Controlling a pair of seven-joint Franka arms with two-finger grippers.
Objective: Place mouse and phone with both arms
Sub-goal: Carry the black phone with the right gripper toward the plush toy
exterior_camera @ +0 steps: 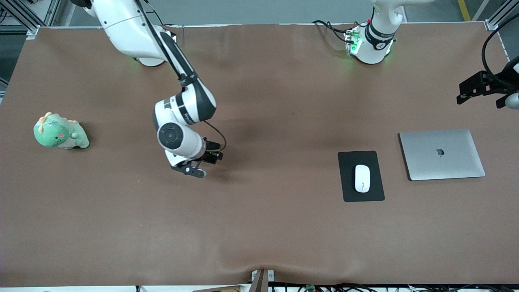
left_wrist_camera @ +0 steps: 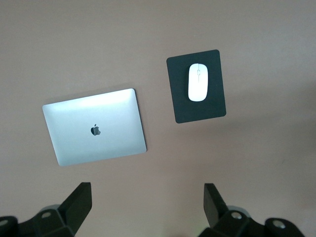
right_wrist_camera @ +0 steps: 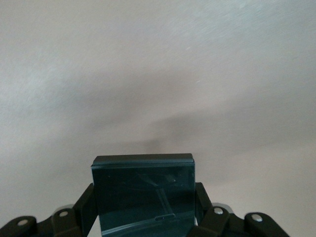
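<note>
Phone (right_wrist_camera: 143,195) pinched in the right gripper (exterior_camera: 194,167), low over bare table; mouse (exterior_camera: 362,178) lies on its black pad (exterior_camera: 348,178) beside the closed laptop (exterior_camera: 442,154).
Left gripper (left_wrist_camera: 148,207) hangs spread wide above them.

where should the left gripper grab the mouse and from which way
Come straight down from above and pinch the mouse across its narrow width, one finger on each long side near the middle. It lies flat on the black pad, so only its top and sides are reachable. The closed laptop sits apart, leaving room. The left gripper is open, up in the air.
</note>
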